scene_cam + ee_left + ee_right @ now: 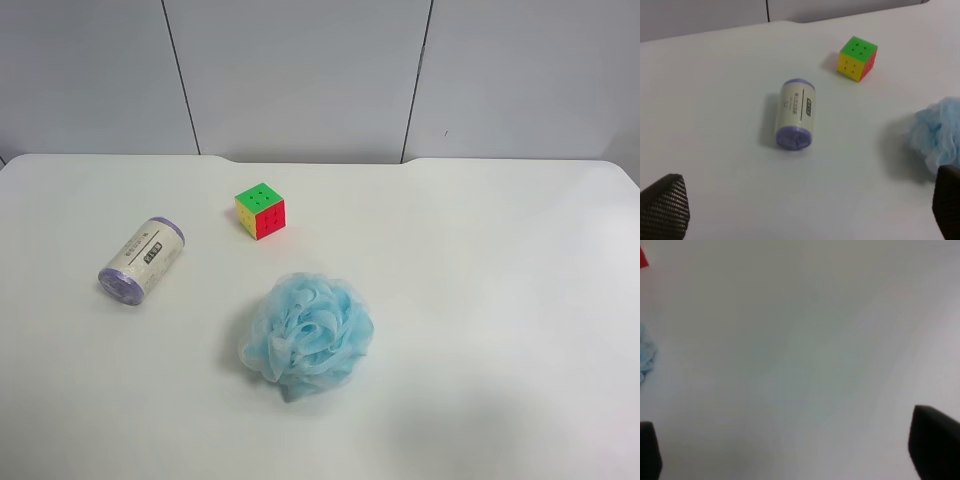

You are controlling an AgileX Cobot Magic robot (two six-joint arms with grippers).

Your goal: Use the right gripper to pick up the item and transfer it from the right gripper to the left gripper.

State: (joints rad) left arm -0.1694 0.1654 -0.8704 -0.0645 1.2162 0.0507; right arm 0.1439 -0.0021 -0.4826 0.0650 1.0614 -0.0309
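The item, a small roll with lilac ends and a white printed label (142, 259), lies on its side on the white table (500, 260) at the exterior high view's left. It also shows in the left wrist view (795, 114), well ahead of the left gripper (805, 210). The left gripper's fingertips (665, 205) stand wide apart, open and empty. The right gripper (790, 455) is open and empty over bare table; only its two dark fingertips (935, 445) show. The item is out of the right wrist view. Neither arm appears in the exterior high view.
A multicoloured puzzle cube (260, 210) stands right of the roll, toward the back; it also shows in the left wrist view (857, 58). A fluffy light-blue bath pouf (308, 335) lies in front of the cube. The pouf's edge shows in the right wrist view (645, 357).
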